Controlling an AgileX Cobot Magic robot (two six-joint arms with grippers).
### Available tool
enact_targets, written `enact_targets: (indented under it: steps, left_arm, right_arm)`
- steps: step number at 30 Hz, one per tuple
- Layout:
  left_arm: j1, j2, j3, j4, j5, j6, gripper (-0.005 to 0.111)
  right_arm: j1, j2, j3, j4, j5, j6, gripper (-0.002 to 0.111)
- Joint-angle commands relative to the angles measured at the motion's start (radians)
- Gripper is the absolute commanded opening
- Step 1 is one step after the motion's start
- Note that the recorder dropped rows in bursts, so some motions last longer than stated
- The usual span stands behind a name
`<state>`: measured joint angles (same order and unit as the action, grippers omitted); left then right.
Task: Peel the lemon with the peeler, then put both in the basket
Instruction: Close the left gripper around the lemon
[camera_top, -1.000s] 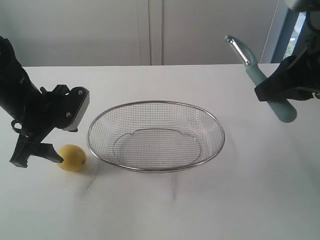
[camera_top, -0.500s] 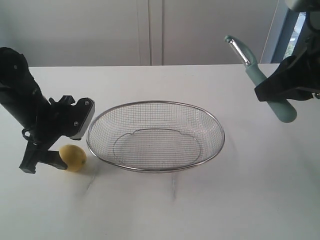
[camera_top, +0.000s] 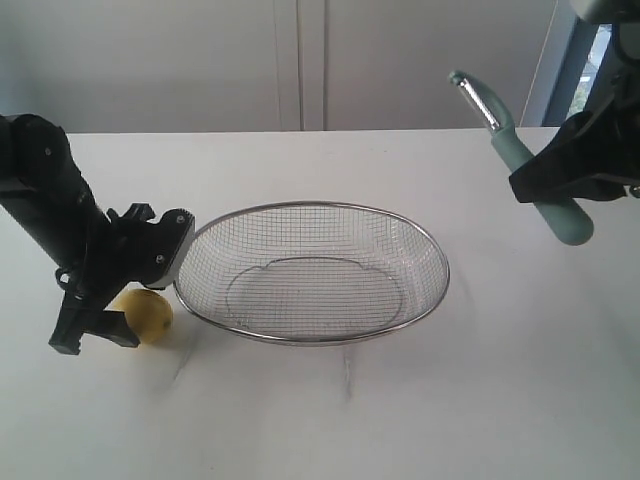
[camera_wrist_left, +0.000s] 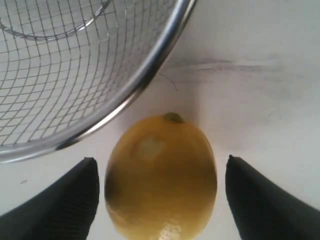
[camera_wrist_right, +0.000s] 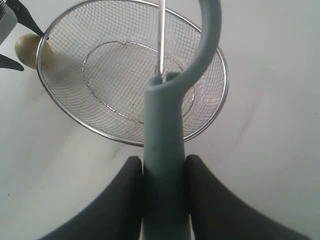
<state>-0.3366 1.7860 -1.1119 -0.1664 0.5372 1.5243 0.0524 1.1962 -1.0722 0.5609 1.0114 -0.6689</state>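
The left gripper (camera_top: 118, 312) has come down and swung in toward the basket (camera_top: 310, 204), so its released jaws now straddle the lemon (camera_top: 148, 313), 1 finger on each side, not yet pinching it. The lemon sits unpeeled on the table (camera_top: 400, 420), just outside the basket's rim. The right gripper (camera_top: 547, 186) has not moved, clenched on the peeler (camera_top: 520, 160) held aloft, so grasping the lemon seems the next step.

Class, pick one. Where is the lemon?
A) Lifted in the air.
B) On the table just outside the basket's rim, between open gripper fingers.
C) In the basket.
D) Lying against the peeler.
B: the lemon rests on the table beside the basket rim, and the open fingers of the left gripper flank it.
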Motion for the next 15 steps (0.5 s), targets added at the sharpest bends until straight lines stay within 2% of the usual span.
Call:
enact_targets:
  steps: [1,15]
  left_arm:
    - [-0.003,0.021,0.007,-0.01,0.014,-0.001,0.074]
    - [-0.003,0.041,0.007,-0.01,-0.007,-0.001,0.074]
  right_arm:
    - [-0.003,-0.005,0.006,0.003,-0.007,-0.009,0.0]
    - [-0.003,-0.005,0.006,0.003,-0.009,-0.009,0.0]
